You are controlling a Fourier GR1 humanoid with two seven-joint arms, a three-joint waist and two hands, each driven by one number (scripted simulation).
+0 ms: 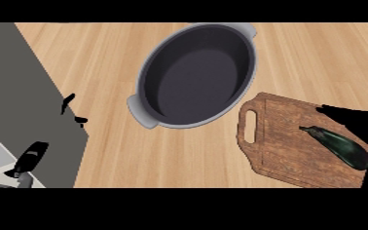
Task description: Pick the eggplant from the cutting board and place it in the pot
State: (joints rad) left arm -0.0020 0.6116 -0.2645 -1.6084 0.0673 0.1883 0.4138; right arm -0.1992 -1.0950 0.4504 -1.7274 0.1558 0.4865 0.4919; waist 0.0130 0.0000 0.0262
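A dark green eggplant (339,146) lies slanted on the right part of the wooden cutting board (277,141), stem end towards the upper left. The grey oval pot (144,112) stands empty to the upper left of the board. My right hand (346,117) comes in from the right edge just above the eggplant, fingers straight and pointing left, holding nothing; most of it is out of view. My left hand (67,103) rests open at the left edge, only its black fingers showing beside a flat grey surface.
The board's handle slot (250,126) faces the pot. The pot has a handle (140,114) at its near left end and one (248,28) at its far right end. Bare wooden counter (158,161) lies in front of the pot.
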